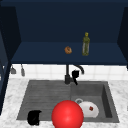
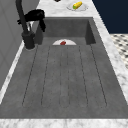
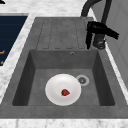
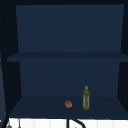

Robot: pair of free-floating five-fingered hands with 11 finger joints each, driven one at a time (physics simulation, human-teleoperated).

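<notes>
My right hand (image 1: 75, 75) hovers at the black faucet (image 1: 67, 75) behind the sink, fingers straight, some pointing down. The left side view has this hand (image 2: 35, 15) beside the faucet's post (image 2: 23, 22); in the right side view the hand (image 3: 100, 29) sits just over the faucet's base (image 3: 100, 43). My left hand (image 1: 34, 117) floats relaxed at the drainboard's front left corner, holding nothing. A white plate (image 1: 88, 110) with a small red piece (image 3: 65, 92) lies in the basin (image 3: 40, 82). A big red ball (image 1: 67, 115) shows at the sink's front edge.
The ribbed drainboard (image 2: 65, 75) forms the sink's left half. On the dark blue shelf (image 1: 45, 53) above stand an olive bottle (image 1: 86, 45) and a small orange thing (image 1: 68, 50). A plate with a yellow item (image 2: 77, 5) rests on the counter past the basin.
</notes>
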